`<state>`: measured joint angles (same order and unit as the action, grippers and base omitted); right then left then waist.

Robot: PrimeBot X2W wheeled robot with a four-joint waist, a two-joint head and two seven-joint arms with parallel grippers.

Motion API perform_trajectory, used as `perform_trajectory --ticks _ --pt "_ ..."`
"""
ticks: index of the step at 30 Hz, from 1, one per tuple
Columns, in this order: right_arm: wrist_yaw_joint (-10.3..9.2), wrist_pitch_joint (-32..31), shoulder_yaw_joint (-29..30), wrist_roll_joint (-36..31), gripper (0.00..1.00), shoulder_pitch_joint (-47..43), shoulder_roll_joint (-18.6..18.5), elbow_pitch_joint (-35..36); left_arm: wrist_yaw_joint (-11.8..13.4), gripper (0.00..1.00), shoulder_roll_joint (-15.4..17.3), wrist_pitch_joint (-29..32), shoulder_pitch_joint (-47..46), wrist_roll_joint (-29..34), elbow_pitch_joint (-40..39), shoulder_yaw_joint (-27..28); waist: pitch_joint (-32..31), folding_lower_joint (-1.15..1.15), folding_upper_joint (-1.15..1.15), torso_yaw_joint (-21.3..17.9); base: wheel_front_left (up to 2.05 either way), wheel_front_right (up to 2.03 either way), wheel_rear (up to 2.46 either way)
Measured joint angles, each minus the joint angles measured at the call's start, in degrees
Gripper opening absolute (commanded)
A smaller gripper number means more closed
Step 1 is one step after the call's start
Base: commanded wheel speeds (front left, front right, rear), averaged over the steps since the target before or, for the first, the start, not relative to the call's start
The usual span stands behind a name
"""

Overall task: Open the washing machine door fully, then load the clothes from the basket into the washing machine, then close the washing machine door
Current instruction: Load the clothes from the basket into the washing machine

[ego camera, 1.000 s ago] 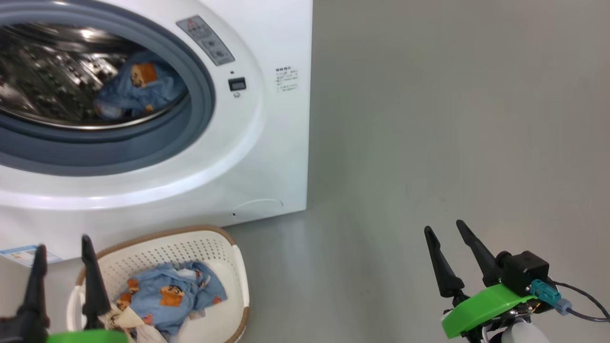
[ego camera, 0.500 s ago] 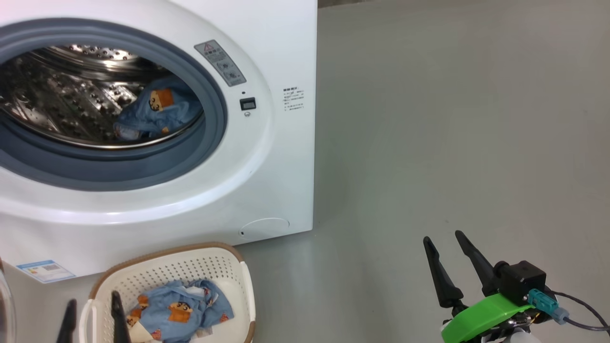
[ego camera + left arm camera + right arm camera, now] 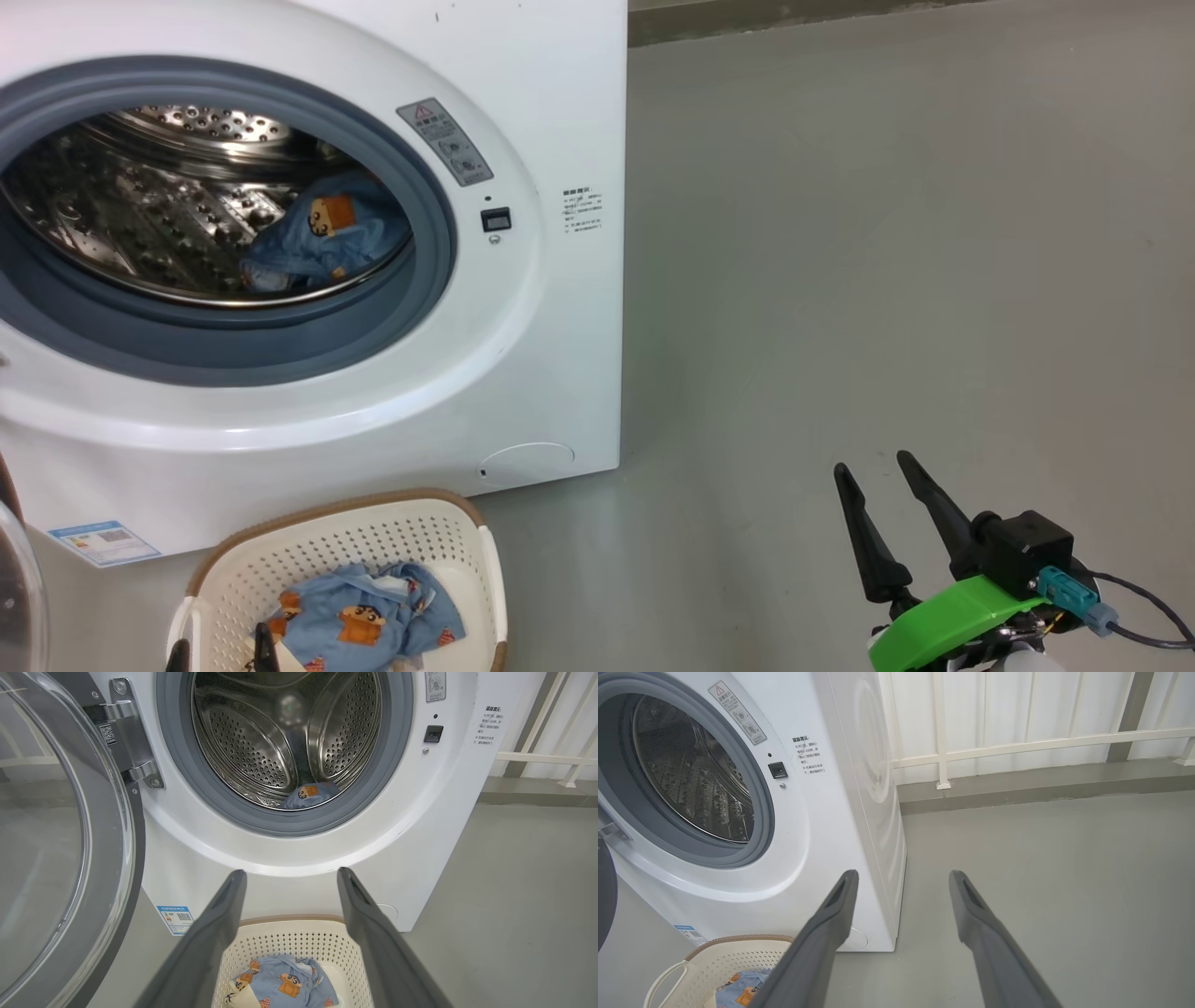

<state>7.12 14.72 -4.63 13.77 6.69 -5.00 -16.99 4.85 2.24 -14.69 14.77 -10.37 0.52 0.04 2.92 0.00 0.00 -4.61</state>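
Dark left pincer (image 3: pixel 290 871) gapes wide, holding nothing, above the cream basket (image 3: pixel 289 942); blue bear-print clothes (image 3: pixel 285 984) lie inside, below its tips. Beyond, another blue piece (image 3: pixel 308 794) sits in the washing machine (image 3: pixel 196 858) drum, door (image 3: pixel 136 858) open at left. Right pincer (image 3: pixel 872 462), also wide and empty, hangs over grey floor (image 3: pixel 840 280).

Laundry area w/ washing machine (image 3: pixel 560 373) (bare grey floor (image 3: pixel 887 280))

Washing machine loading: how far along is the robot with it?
Done: the washing machine door stands swung open, and one blue bear-print garment lies in the drum. In hand: nothing is held; the left gripper is open, pointed at the basket, the right gripper open aside. Left: more clothes sit in the basket, and the door needs closing.
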Motion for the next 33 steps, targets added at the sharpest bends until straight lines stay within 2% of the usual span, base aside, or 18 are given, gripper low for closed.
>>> perform_trajectory --ticks 19,29,33 --pt "0.00 0.00 0.25 -0.09 1.00 -0.98 0.01 0.56 0.00 1.00 0.01 0.00 0.03 -0.44 0.19 0.08 0.48 0.00 0.00 0.69 0.00 0.00 0.00" --pt "0.00 0.00 0.36 -0.09 1.00 -0.96 0.00 0.89 -0.19 1.00 0.04 0.01 -1.12 -2.27 3.98 -1.54 3.39 0.00 0.00 0.82 0.00 0.00 0.00" --pt "0.00 0.00 0.60 -0.08 1.00 -0.79 0.01 1.37 -1.10 1.00 0.05 0.01 -4.25 -2.99 6.02 -2.02 5.63 0.00 0.00 0.78 0.00 0.00 0.00"
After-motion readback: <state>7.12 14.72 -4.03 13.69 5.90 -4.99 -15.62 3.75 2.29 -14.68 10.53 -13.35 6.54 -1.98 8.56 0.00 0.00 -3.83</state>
